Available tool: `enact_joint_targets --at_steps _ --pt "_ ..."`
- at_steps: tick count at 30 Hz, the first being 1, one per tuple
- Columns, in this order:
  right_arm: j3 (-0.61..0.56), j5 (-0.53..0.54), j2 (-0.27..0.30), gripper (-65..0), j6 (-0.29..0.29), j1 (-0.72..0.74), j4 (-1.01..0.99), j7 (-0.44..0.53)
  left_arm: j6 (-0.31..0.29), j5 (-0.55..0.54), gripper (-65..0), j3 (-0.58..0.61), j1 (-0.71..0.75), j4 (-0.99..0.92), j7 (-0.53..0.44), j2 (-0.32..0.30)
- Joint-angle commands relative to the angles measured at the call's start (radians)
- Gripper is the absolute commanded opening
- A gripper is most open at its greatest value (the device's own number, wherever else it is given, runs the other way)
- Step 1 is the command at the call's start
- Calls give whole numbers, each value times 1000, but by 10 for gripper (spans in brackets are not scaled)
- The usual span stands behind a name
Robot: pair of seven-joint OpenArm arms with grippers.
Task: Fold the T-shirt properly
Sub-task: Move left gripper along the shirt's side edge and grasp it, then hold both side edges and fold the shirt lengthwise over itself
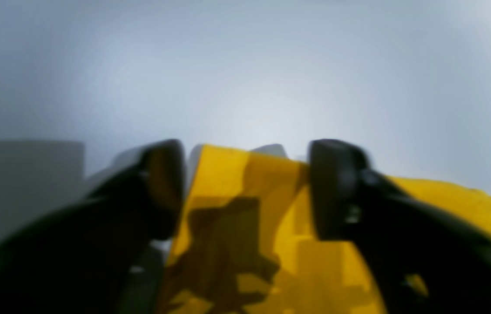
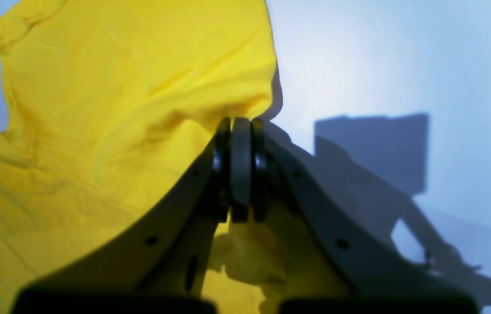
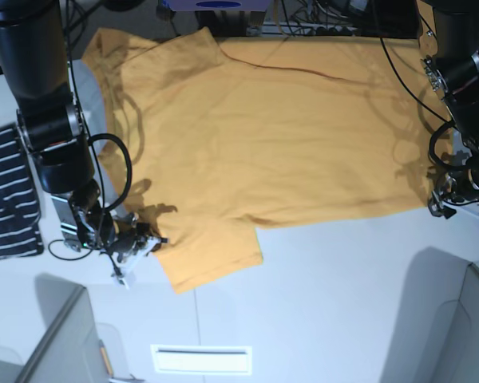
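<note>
The orange-yellow T-shirt (image 3: 271, 136) lies spread flat across the white table (image 3: 327, 279), with one sleeve pointing toward the front left. My right gripper (image 3: 153, 242) sits at that sleeve's edge. In the right wrist view its fingers (image 2: 241, 126) are pressed together on the border of the T-shirt (image 2: 119, 87), and creases run to the tips. My left gripper (image 3: 441, 206) is at the shirt's right-hand edge. The left wrist view shows its jaws (image 1: 245, 187) apart, above a flat-lying corner of the T-shirt (image 1: 467, 209).
A dark navy striped garment (image 3: 12, 195) lies at the table's left edge beside the right arm. Grey panels stand at the front left (image 3: 64, 343) and front right (image 3: 467, 335) corners. Cables (image 3: 327, 28) run along the back edge.
</note>
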Motion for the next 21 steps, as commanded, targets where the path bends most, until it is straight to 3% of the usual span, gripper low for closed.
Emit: enact_joint_targets --at_steps 1,4,10,12,15,21 --pt "-5 -31 9 -650 -18 13 0 -44 4 7 -304 0 -9 6 32 -14" --pt "-5 -31 7 -650 -18 13 0 -44 4 7 -367 0 8 6 32 -14" --pt "-5 -31 6 -650 -18 13 0 -44 4 7 -383 0 17 6 27 -11" --pt "-5 -31 6 -650 -18 13 0 -44 4 7 -448 0 17 6 26 -11" --pt "-5 -31 6 -650 -18 13 0 -44 4 7 -650 0 9 3 26 -11" --pt "-3 -28 6 -650 -18 16 0 -39 4 7 -650 0 -22 4 24 -11"
